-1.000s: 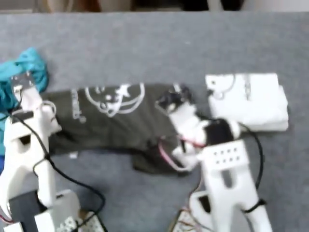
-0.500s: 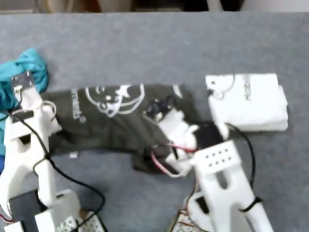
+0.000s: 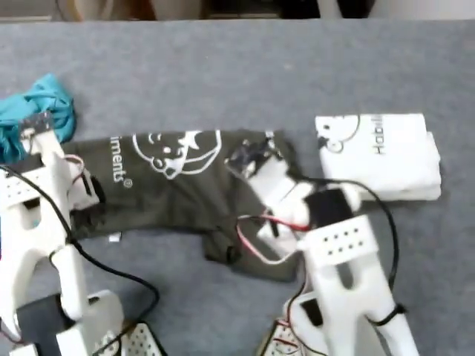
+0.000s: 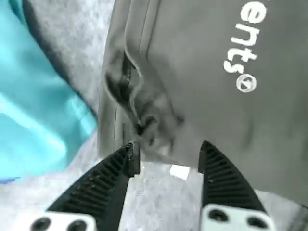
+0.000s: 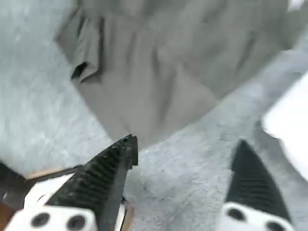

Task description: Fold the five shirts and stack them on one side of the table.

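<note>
The teal shirt [image 3: 49,104] at the upper left of the high view is cut off by the frame's edge and partly covered by the left arm [image 3: 37,222], so its full shape cannot be made out; it lies bunched, not folded. The right arm [image 3: 341,252] hides the lower right part of the dark shirt [image 3: 178,204], which lies spread across the middle of the grey surface [image 3: 223,67] with its white print facing up. At the right sits a folded white stack [image 3: 378,159]; how many shirts it holds is hard to tell (its right edge shows at least two layers). Counted plainly: one teal shirt, one dark shirt, one white stack, two arms. The left gripper [image 4: 168,149] is parted and holds nothing, its tips at the dark shirt's rumpled edge, near a small white label [image 4: 180,172], with the teal shirt just beside. The right gripper [image 5: 185,144] is spread wide and empty, over the surface just off the dark shirt's edge.
</note>
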Robot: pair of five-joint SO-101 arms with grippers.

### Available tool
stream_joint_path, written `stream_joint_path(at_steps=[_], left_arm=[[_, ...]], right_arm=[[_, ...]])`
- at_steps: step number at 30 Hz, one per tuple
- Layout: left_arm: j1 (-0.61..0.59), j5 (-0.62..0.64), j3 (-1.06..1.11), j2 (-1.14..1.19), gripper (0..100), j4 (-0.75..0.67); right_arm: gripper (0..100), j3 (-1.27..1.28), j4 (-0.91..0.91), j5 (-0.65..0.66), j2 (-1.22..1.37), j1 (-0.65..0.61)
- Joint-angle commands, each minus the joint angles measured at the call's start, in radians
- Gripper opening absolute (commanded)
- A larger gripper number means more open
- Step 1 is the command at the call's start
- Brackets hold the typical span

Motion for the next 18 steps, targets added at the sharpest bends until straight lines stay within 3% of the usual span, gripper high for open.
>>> stream_joint_path(at_steps=[1, 3, 6, 9, 11, 15, 18], left_arm=[[0.005, -0.012, -0.155, -0.128, 21, 0.121], [0.006, -0.009, -0.201, -0.202, 21, 0.150], [0.015, -0.005, -0.255, -0.283, 19, 0.150], [0.026, 0.075, -0.284, -0.295, 8, 0.110], [0.046, 0.103, -0.249, -0.262, 1, -0.011], [0.112, 0.138, -0.103, -0.101, 2, -0.311], [0.160, 0.104, -0.075, 0.090, 2, -0.439]], right_arm=[[10.1, -0.120, -0.015, 0.003, -0.005, 0.042], [0.5, -0.162, -0.040, 0.008, 0.027, 0.044], [2.8, -0.214, -0.109, 0.000, 0.136, 0.070], [0.9, -0.294, -0.181, 0.000, 0.300, 0.097], [0.4, -0.375, -0.218, 0.000, 0.426, 0.111], [0.4, -0.584, -0.250, -0.048, 0.697, 0.113], [0.4, -0.763, -0.245, -0.101, 0.886, 0.113]])
